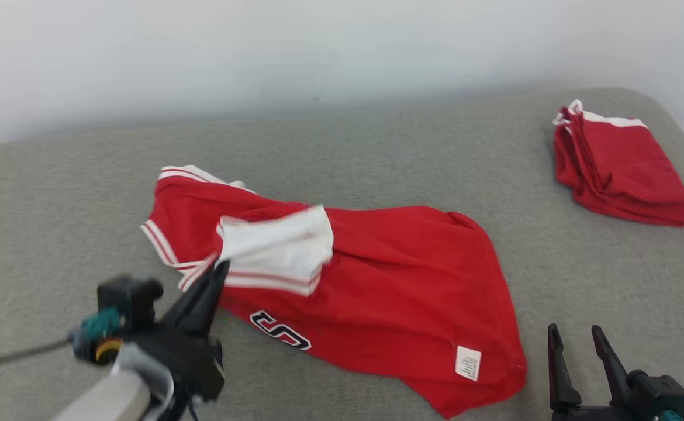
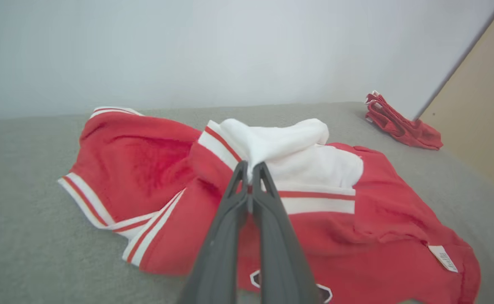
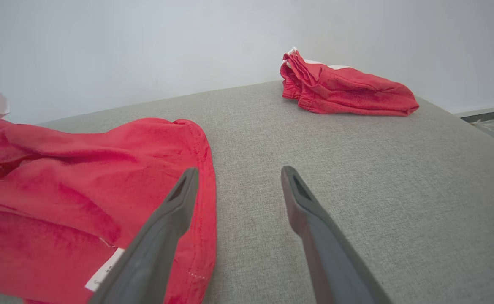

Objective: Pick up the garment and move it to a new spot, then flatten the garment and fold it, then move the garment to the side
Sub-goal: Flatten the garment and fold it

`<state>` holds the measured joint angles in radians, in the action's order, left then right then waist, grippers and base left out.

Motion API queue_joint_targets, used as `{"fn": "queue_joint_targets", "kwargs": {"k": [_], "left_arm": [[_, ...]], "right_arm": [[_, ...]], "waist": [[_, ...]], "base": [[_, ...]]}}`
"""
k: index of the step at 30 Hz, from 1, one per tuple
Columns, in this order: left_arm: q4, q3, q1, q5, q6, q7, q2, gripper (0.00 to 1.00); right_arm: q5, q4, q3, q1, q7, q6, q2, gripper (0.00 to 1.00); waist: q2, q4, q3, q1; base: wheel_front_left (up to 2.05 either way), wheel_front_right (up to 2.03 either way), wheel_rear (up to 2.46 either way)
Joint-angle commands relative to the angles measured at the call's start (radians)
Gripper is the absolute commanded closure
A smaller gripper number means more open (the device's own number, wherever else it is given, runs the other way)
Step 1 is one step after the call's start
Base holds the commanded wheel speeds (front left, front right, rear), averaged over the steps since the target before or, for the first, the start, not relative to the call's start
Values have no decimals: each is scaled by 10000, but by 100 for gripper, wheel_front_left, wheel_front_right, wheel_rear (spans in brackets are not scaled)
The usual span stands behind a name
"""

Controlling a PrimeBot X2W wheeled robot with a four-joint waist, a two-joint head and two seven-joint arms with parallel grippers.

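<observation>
Garment (image 1: 389,292) left of folded pile (image 1: 622,169)

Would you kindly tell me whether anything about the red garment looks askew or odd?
The red garment lies rumpled and slanted, a white panel bunched up where the left gripper pinches it, and its care label faces up.

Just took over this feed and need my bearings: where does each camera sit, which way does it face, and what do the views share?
Head view: on the head, facing forward and down at the jersey on the grey cushion; left tool lower left, shut on its white fabric; right tool lower right, open.
Left wrist view: on that wrist, facing along the left tool toward the wall.
Right wrist view: on that wrist, facing along the right tool over bare cushion.
Shared: all show the jersey and the folded red garment.
</observation>
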<state>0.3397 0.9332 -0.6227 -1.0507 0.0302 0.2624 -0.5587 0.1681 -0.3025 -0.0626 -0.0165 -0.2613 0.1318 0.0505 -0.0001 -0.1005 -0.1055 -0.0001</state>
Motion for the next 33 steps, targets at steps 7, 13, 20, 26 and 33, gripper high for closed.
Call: {"fn": "queue_joint_targets", "kwargs": {"k": [7, 13, 20, 26, 33], "left_arm": [[-1353, -2148, 3279, 916, 388, 29, 607, 100], [-1207, -3446, 5063, 1542, 225, 28, 1454, 100], [-858, -4640, 5974, 2382, -100, 30, 2176, 0], [-1458, -5589, 6066, 3425, -382, 29, 2435, 0], [-1307, -5188, 5320, 4253, -704, 13, 2484, 0]], "right_arm": [[-132, 154, -62, 269, 141, -27, -1, 0], [-173, 253, -48, 404, 276, -27, -1, 0], [-210, 393, -46, 532, 397, -27, -1, 0], [-214, 478, -98, 616, 449, -27, -1, 0], [-126, 488, 36, 572, 478, -27, -1, 0]], "waist": [[1, 774, 464, 1], [1, 884, 603, 1], [1, 916, 744, 1], [1, 958, 786, 1], [1, 728, 764, 1]], "base": [[0, 0, 0], [0, 0, 0], [0, 0, 0], [0, 0, 0], [0, 0, 0]]}}
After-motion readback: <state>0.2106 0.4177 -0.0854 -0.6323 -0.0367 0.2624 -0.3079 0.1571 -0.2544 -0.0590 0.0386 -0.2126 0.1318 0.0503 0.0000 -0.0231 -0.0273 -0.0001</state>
